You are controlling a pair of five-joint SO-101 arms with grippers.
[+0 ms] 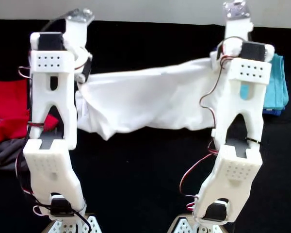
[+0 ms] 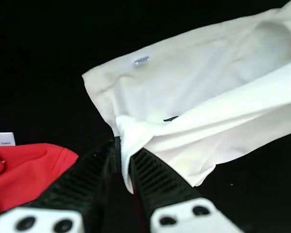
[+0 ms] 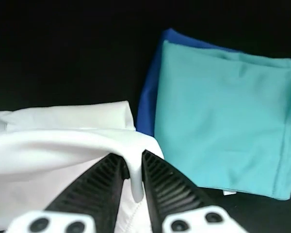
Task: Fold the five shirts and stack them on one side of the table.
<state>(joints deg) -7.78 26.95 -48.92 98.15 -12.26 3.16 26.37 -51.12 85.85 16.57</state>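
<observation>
A white shirt [image 1: 145, 99] hangs stretched between the two arms above the black table. My left gripper [image 2: 124, 153] is shut on one bunched end of the white shirt [image 2: 194, 102], at the left in the high view. My right gripper [image 3: 132, 170] is shut on the other end of the white shirt [image 3: 58, 145], close beside the folded stack. That stack has a teal shirt [image 3: 223, 116] on top of a blue shirt [image 3: 150, 97], at the table's right edge, with the teal shirt [image 1: 279, 82] partly hidden behind the right arm.
A red shirt [image 1: 7, 114] lies crumpled at the left edge, with a dark grey shirt [image 1: 5, 153] just in front of it. The red shirt [image 2: 24, 170] lies close under my left gripper. Black table [image 1: 145, 184] stretches between the arm bases.
</observation>
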